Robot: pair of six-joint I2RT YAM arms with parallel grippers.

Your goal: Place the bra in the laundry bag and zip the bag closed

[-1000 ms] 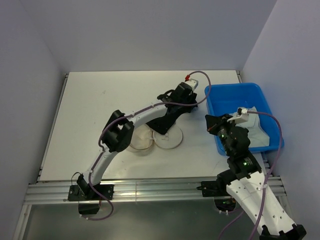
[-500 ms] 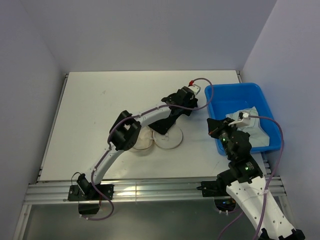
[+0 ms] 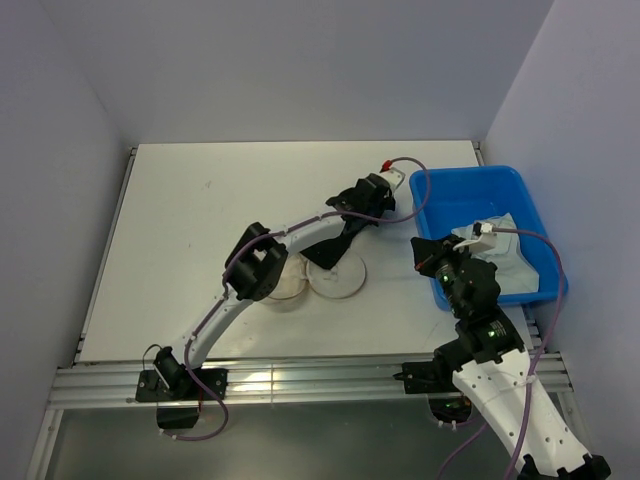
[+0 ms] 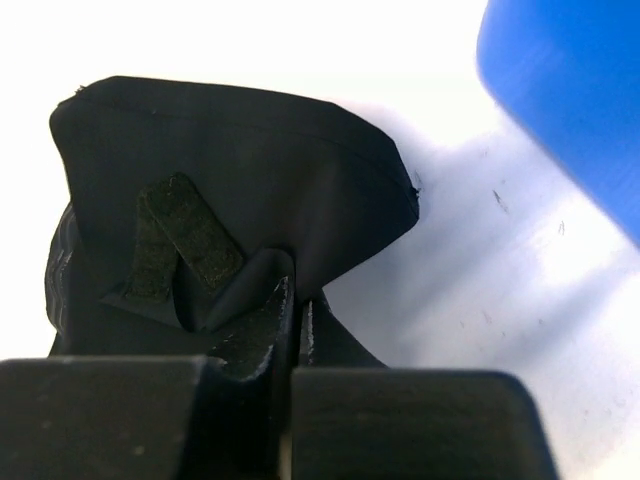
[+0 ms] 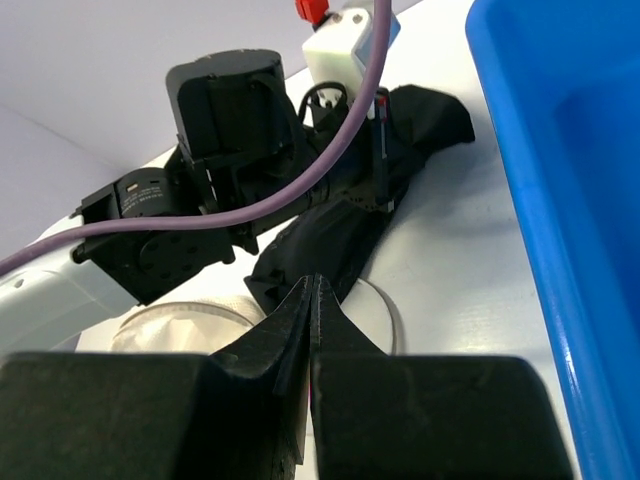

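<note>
1. Left pincer (image 4: 297, 318) is clamped on a fold of the black fabric bra (image 4: 230, 180). Its two fingers are pressed together with cloth between them.
2. Right pincer (image 5: 310, 300) has its fingers together with nothing between them. It hovers near the left wall of the blue plastic bin (image 3: 520, 195) and points toward the left arm.
3. From above, the bra (image 3: 335, 248) lies on the counter between the bin and the round cream-white mesh laundry bag (image 3: 280, 285). Its lower end drapes onto or just over the bag's circular lid (image 3: 342, 283); I cannot tell whether the two touch.
4. The bag sits on the white counter (image 3: 200, 210), and the lid lies flat beside the drum, so the bag looks open.
5. Done so far, as I judge it: the bra is gripped.
6. Left to do: none of the bra is inside the drum yet. It must be carried over the opening, let go and tucked in. The lid must then be folded over and the zip run all the way round, most likely with the free right pincer steadying the mesh.
</note>
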